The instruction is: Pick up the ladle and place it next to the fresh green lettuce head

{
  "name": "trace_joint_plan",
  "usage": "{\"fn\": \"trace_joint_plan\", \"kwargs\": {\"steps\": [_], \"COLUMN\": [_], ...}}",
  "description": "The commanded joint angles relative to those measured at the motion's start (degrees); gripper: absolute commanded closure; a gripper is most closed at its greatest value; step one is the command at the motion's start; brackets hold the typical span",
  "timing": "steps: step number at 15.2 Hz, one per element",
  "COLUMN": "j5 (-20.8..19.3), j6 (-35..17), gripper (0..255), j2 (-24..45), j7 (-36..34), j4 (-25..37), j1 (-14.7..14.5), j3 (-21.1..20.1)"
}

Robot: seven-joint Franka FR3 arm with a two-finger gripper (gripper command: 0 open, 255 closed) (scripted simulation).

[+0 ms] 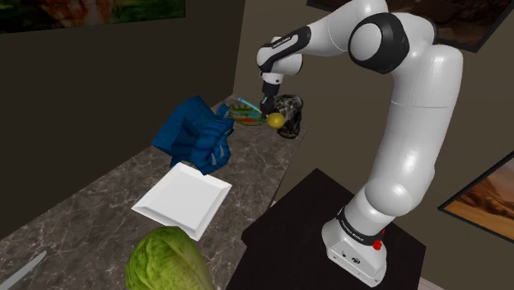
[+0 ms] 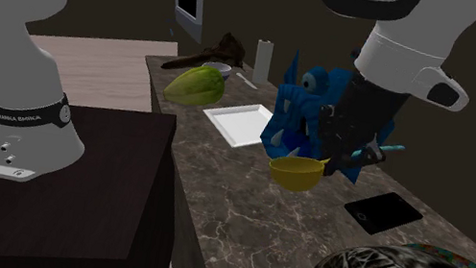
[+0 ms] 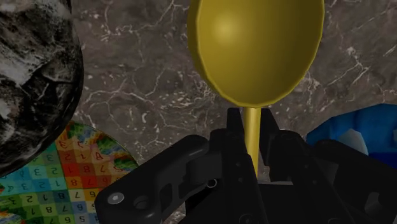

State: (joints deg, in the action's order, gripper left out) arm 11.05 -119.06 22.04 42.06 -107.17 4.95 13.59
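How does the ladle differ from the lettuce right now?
The ladle is smooth and yellow; the lettuce is green and leafy. The ladle is clasped in the hand; the lettuce lies free on the counter. Both have rounded shapes.

Stone counter point(image 1: 99, 194), lettuce point(image 1: 169, 262), white plate point(image 1: 183, 198)

I see the arm point(image 1: 409, 123) arched high and folded forward, its gripper point(image 3: 252, 137) pointing down, clamped on the ladle point(image 3: 254, 51) by its handle.
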Motion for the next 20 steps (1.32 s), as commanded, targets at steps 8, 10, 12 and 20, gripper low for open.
{"fn": "trace_joint_plan", "kwargs": {"steps": [8, 10, 12, 20], "j5": [-1.4, -1.9, -2.4, -3.5], "j6": [3.8, 2.1, 0.5, -4.2], "gripper": [255, 255, 255, 255], "j2": [-4.8, -8.2, -11.5, -23.4], "j7": [-1.9, -3.8, -5.8, -14.7], "j4": [-0.7, -5.5, -10.0, -25.5], "j1": [-1.1, -2.6, -4.0, -9.0], "j3": [0.2, -0.2, -0.8, -4.6]}}
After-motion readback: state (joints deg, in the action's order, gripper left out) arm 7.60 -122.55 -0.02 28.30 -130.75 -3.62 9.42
